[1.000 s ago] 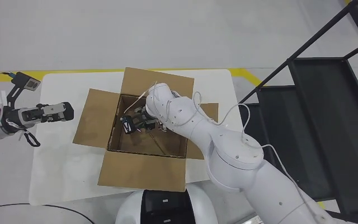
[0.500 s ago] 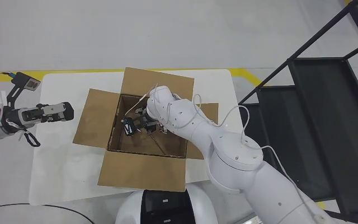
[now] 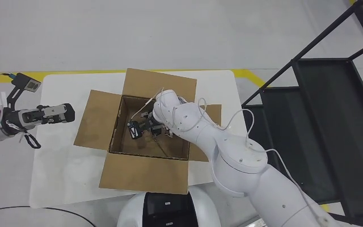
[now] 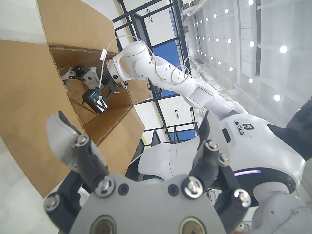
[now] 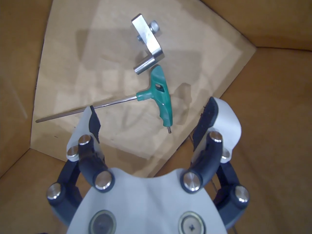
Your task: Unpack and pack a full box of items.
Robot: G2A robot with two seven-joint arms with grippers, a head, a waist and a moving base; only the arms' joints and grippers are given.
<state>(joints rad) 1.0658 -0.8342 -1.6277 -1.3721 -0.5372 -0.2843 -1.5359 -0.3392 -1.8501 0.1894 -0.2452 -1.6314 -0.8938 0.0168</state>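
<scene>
Two items lay on the floor of the open brown cardboard box (image 3: 144,173): a green T-handled hex key (image 5: 159,96) and a bright metal L-shaped bracket (image 5: 148,38) carrying a bolt and a short cylindrical stub. The stub end sat just beside the top of the green handle; contact could not be confirmed. The key lay flat, with its long steel shaft pointing away from the bracket and a short hex tip protruding from the other end of the handle.

The box stood on the white tabletop (image 3: 62,170) with all four flaps folded outward. The right gripper (image 5: 151,105) was down inside the box, above the key, with its jaws apart and nothing held. One finger (image 5: 93,122) crossed in front of the key's shaft in the right wrist view. Cardboard walls enclosed this gripper on all sides, and the right arm passed over the box's rim.

The left gripper (image 3: 70,113) was outside the box, above the tabletop's edge near one outward flap, with its jaws apart and empty. A black metal staircase (image 3: 317,113) stood beside the tabletop, well apart from the box.
</scene>
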